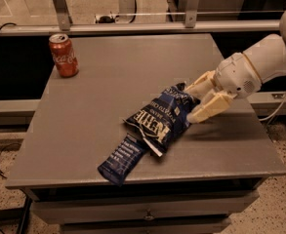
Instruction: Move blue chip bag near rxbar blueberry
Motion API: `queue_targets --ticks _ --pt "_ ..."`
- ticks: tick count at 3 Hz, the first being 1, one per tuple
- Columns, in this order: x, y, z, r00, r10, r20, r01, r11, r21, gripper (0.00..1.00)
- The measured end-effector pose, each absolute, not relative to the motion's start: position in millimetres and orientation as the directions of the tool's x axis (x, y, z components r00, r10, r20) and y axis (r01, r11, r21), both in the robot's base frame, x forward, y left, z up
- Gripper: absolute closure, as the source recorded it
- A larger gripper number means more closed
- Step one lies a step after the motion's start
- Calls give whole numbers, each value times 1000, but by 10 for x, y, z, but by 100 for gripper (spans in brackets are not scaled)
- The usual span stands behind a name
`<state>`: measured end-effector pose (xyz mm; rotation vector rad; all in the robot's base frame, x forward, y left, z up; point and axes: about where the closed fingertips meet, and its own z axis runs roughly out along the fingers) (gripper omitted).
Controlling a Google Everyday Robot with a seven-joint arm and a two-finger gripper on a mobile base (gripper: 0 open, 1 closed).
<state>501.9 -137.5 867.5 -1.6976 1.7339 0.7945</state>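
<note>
Grey table point(98, 111) with a flat matte top, seen from the front and above. The gripper point(190, 104), cream-coloured and carried on a white arm point(259, 65) entering from the right, sits over the right-centre of the top; its two fingers point(208, 108) are spread open at the upper right end of the blue chip bag point(162, 121). The bag is a puffy, crinkled dark blue foil pouch with large white block lettering, lying slantwise near the table's middle front. Its lower left edge overlaps the top end of the rxbar blueberry point(120, 160), a small flat rectangular dark blue wrapper with fine white text, lying near the front edge. A red cylindrical soda can point(63, 55) stands upright at the far left corner, well apart; whether its top is opened cannot be told.
</note>
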Motion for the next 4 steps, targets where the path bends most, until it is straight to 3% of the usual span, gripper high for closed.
queue_targets --ticks 1,4 --pt "4989 -1384 8663 -18 -657 -754 -1000 5 19 0" --pt "5389 -1857 9456 73 -659 -749 -982 85 -171 0"
